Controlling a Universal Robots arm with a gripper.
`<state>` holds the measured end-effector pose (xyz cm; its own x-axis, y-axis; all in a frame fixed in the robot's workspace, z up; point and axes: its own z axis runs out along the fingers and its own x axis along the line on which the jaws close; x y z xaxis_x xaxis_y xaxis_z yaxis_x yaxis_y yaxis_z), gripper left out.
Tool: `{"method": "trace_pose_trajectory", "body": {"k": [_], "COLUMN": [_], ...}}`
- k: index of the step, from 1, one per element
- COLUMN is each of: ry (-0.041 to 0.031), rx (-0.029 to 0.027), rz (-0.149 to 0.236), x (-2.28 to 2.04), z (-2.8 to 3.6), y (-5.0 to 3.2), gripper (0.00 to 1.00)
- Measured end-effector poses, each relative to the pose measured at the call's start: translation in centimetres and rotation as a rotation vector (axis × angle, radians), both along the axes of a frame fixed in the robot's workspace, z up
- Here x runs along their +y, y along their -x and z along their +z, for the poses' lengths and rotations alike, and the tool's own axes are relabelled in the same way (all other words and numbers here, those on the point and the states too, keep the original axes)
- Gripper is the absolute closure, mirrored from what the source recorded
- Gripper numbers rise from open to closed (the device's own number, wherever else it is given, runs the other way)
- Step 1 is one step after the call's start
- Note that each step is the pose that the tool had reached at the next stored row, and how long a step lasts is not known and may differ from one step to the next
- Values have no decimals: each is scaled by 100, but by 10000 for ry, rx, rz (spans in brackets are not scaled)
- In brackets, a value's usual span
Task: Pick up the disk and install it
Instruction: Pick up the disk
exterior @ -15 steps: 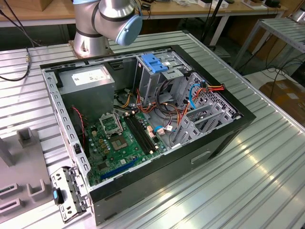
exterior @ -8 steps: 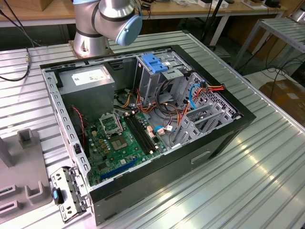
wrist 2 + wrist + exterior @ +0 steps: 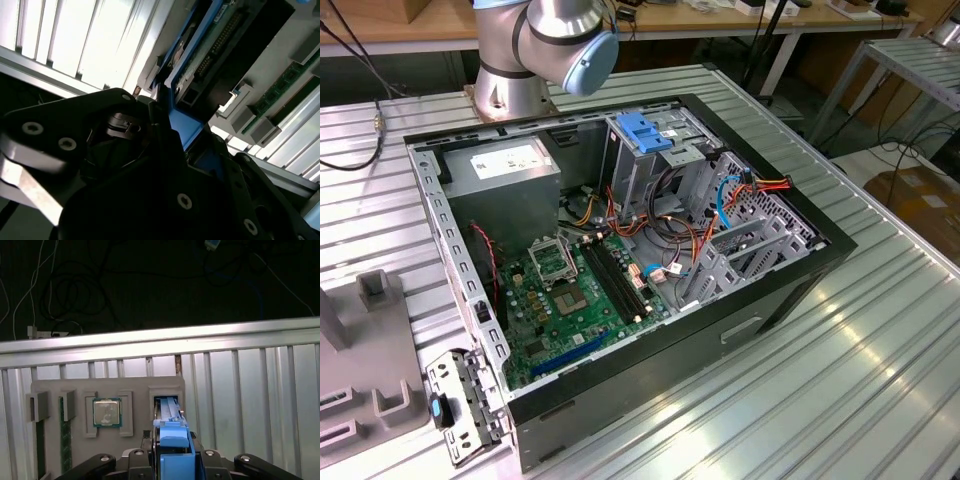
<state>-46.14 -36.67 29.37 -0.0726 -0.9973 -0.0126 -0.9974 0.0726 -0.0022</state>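
In the first wrist view the disk (image 3: 172, 447) stands on edge with its bright blue rail toward the camera. Its far end sits in a slot of a grey holder block (image 3: 135, 387). My gripper (image 3: 173, 442) has a black finger on each side of the disk and is shut on it. In the second wrist view the disk (image 3: 200, 55) shows its blue rail and connector edge, running out from the black gripper (image 3: 172, 127). In the exterior view the open computer case (image 3: 800, 290) lies on the table, with a metal drive cage (image 3: 650, 165) under a blue latch.
The holder block also carries a processor chip (image 3: 107, 412) and memory sticks (image 3: 64, 440) in their own slots. The ribbed aluminium table ends at a rail (image 3: 160, 342), with dark floor and cables beyond. Inside the case are a motherboard (image 3: 570, 300), a power supply (image 3: 505, 175) and loose cables.
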Motion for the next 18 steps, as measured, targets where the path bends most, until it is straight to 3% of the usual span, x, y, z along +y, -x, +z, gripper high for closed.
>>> {"method": "trace_pose_trajectory", "body": {"k": [4, 18], "ry": [1, 0], "rx": [1, 2], "rz": [735, 694], "x": [-4, -3], "z": [-3, -4], "y": [2, 2], "gripper": [63, 63]}}
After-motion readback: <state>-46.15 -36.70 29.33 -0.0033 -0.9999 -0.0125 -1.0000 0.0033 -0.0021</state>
